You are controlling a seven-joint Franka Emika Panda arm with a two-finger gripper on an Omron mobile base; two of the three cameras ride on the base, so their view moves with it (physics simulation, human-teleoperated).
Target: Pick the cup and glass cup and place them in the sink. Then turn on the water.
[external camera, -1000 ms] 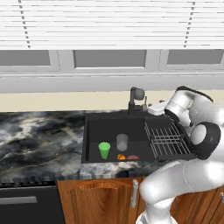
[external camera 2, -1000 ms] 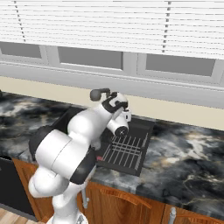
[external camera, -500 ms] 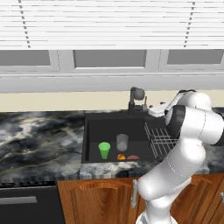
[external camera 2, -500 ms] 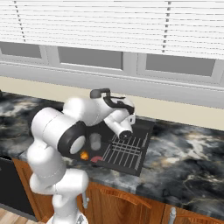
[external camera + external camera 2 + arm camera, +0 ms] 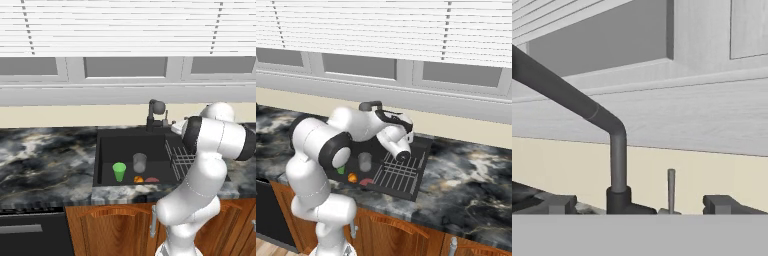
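- Shifted a little to the right since a second ago, the arm brings its hand [image 5: 639, 212] close to the faucet [image 5: 617, 165], fingers spread wide, gripping nothing.
- Green cup [image 5: 119, 171] and glass cup [image 5: 139, 162] stand upright inside the basin, near each other.
- Dish rack [image 5: 401, 172] sits beside them.

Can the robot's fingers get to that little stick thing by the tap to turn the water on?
Probably yes. The open fingers face the thin upright lever beside the faucet, and nothing stands between them.
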